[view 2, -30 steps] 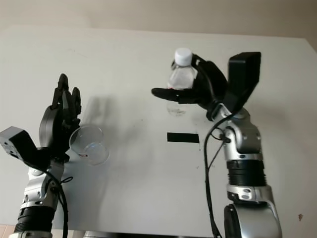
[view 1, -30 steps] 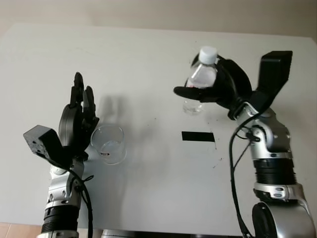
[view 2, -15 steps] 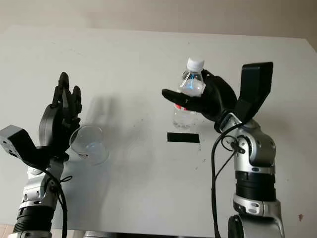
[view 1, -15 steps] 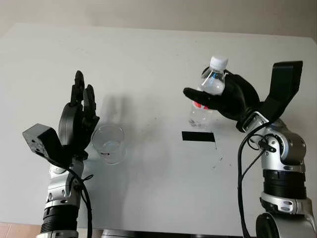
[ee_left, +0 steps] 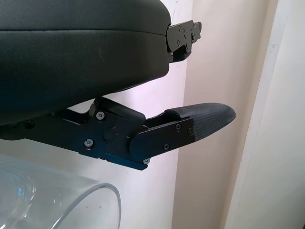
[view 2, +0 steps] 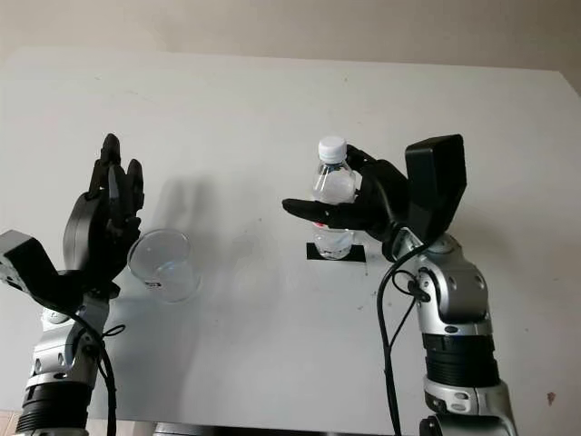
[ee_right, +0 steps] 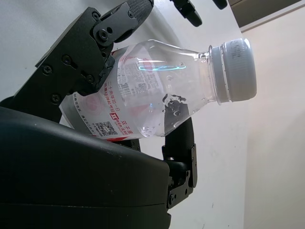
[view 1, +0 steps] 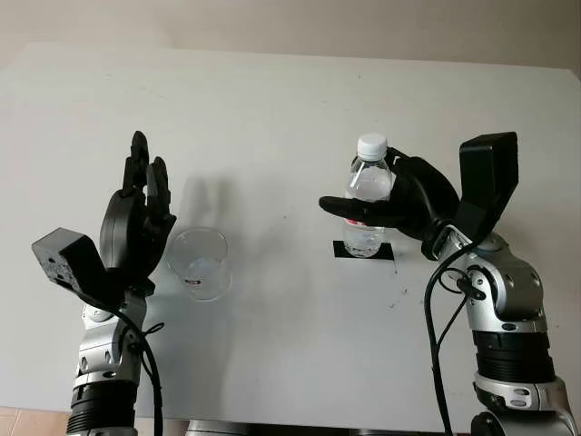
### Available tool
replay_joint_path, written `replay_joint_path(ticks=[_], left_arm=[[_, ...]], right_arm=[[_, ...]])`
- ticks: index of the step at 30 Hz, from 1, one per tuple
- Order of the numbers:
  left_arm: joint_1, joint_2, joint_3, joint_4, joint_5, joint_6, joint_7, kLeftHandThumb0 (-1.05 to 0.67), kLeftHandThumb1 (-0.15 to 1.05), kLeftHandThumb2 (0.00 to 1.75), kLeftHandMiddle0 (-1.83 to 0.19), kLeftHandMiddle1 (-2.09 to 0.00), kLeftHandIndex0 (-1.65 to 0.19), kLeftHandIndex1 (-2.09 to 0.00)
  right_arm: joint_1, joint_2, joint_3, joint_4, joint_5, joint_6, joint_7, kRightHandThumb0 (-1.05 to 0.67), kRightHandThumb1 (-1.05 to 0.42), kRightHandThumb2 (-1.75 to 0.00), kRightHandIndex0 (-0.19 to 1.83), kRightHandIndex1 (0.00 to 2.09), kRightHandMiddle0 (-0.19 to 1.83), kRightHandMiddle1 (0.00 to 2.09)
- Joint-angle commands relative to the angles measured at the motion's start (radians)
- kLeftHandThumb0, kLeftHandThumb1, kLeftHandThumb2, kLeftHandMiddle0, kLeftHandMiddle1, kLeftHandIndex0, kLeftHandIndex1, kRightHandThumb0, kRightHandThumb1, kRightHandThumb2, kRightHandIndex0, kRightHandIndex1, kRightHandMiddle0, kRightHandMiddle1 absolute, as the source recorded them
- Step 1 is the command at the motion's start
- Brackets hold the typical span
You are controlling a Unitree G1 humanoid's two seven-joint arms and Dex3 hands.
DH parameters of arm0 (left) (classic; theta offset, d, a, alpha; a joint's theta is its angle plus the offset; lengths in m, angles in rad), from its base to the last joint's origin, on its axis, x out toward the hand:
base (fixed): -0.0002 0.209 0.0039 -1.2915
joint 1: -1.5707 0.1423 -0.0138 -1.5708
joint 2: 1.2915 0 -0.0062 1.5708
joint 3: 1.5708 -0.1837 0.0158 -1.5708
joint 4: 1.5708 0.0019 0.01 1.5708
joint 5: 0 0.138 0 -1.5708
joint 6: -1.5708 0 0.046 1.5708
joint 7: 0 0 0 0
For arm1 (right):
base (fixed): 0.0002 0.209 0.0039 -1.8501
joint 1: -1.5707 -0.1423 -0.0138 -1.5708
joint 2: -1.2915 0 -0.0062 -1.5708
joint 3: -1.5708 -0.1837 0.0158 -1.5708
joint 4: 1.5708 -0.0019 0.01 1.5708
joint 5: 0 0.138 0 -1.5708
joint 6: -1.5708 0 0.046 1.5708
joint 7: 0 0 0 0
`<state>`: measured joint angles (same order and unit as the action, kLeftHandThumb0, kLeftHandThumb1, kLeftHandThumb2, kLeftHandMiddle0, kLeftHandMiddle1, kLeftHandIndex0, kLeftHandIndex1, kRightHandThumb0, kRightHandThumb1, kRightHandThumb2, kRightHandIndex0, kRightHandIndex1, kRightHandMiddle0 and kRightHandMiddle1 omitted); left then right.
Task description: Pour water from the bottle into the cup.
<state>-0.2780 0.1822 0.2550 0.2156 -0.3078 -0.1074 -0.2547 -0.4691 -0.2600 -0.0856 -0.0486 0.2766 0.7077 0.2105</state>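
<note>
A clear plastic water bottle (view 1: 369,182) with a white cap (view 1: 371,145) stands upright right of centre, capped. Its base is at a black tape mark (view 1: 385,252); I cannot tell if it touches the table. My right hand (view 1: 363,210) is shut on the bottle's middle, thumb across the front. In the right wrist view the bottle (ee_right: 157,100) lies between the black fingers (ee_right: 90,52). An empty clear cup (view 1: 198,262) stands upright at the left. My left hand (view 1: 143,195) is open, raised just left of the cup, whose rim (ee_left: 81,202) shows in the left wrist view.
The white table (view 1: 272,109) reaches to a back edge against a beige wall (view 1: 363,27). The front edge runs just below both forearms. A wide bare stretch of table lies between cup and bottle.
My right hand has brought the bottle down and toward me, from raised over the far table to upright at the black mark. The left hand and cup have barely moved.
</note>
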Motion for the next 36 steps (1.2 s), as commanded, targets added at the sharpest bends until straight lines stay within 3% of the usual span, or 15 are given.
replay_joint_path(ticks=[1, 12, 15, 18, 20, 22, 26, 28, 34, 36], left_arm=[[0.007, 0.014, 0.004, -0.018, 0.002, 0.003, -0.005, -0.74, 1.05, 0.66, 0.19, 0.00, 0.19, 0.00], [-0.001, 0.021, 0.010, -0.007, -0.009, 0.004, -0.011, -0.74, 1.05, 0.65, 0.19, 0.00, 0.19, 0.00], [-0.003, 0.023, 0.011, -0.005, -0.009, 0.000, -0.014, -0.74, 1.05, 0.65, 0.19, 0.00, 0.19, 0.00], [-0.006, 0.026, 0.013, -0.001, -0.011, 0.002, -0.017, -0.74, 1.05, 0.65, 0.19, 0.00, 0.19, 0.00], [-0.009, 0.027, 0.014, 0.003, -0.011, 0.000, -0.019, -0.74, 1.05, 0.64, 0.19, 0.00, 0.19, 0.00], [-0.011, 0.026, 0.014, 0.005, -0.010, 0.001, -0.019, -0.74, 1.05, 0.64, 0.19, 0.00, 0.19, 0.00], [-0.016, 0.027, 0.015, 0.016, -0.012, -0.005, -0.025, -0.73, 1.05, 0.65, 0.19, 0.00, 0.19, 0.00], [-0.018, 0.026, 0.016, 0.018, -0.013, -0.005, -0.026, -0.74, 1.05, 0.65, 0.19, 0.00, 0.19, 0.00], [-0.025, 0.025, 0.018, 0.026, -0.018, -0.003, -0.030, -0.74, 1.05, 0.64, 0.19, 0.00, 0.19, 0.00], [-0.026, 0.026, 0.019, 0.029, -0.015, -0.005, -0.029, -0.74, 1.05, 0.64, 0.19, 0.00, 0.19, 0.00]], right_arm=[[0.017, 0.005, 0.000, -0.037, -0.003, -0.007, -0.002, -0.23, -1.05, -0.28, 1.37, 2.09, 0.74, 2.09], [0.067, 0.028, -0.010, -0.037, -0.003, -0.062, 0.008, -0.23, -1.05, -0.29, 1.30, 2.09, 0.77, 2.09], [0.087, 0.028, -0.008, -0.032, -0.008, -0.102, 0.024, -0.24, -1.05, -0.28, 1.20, 2.09, 0.72, 2.09], [0.116, 0.020, -0.001, -0.018, -0.023, -0.186, 0.053, -0.28, -1.05, -0.17, 0.85, 2.09, 0.44, 2.09], [0.143, 0.012, -0.002, -0.003, -0.036, -0.268, 0.081, -0.38, -1.02, -0.08, 0.29, 2.09, 0.13, 2.09], [0.162, 0.004, -0.006, 0.011, -0.044, -0.325, 0.109, -0.45, -0.98, -0.05, 0.02, 2.09, -0.02, 2.09], [0.184, -0.009, -0.010, 0.028, -0.047, -0.377, 0.148, -0.50, -0.96, -0.05, -0.18, 2.08, -0.18, 2.09], [0.191, -0.004, -0.019, 0.031, -0.030, -0.376, 0.157, -0.50, -0.94, -0.05, -0.19, 1.91, -0.19, 1.95], [0.207, -0.006, -0.026, 0.024, -0.018, -0.382, 0.170, -0.58, -0.89, -0.05, -0.19, 1.12, -0.19, 1.14], [0.211, -0.008, -0.025, 0.024, -0.023, -0.393, 0.175, -0.60, -0.88, -0.05, -0.19, 0.98, -0.19, 0.98]])
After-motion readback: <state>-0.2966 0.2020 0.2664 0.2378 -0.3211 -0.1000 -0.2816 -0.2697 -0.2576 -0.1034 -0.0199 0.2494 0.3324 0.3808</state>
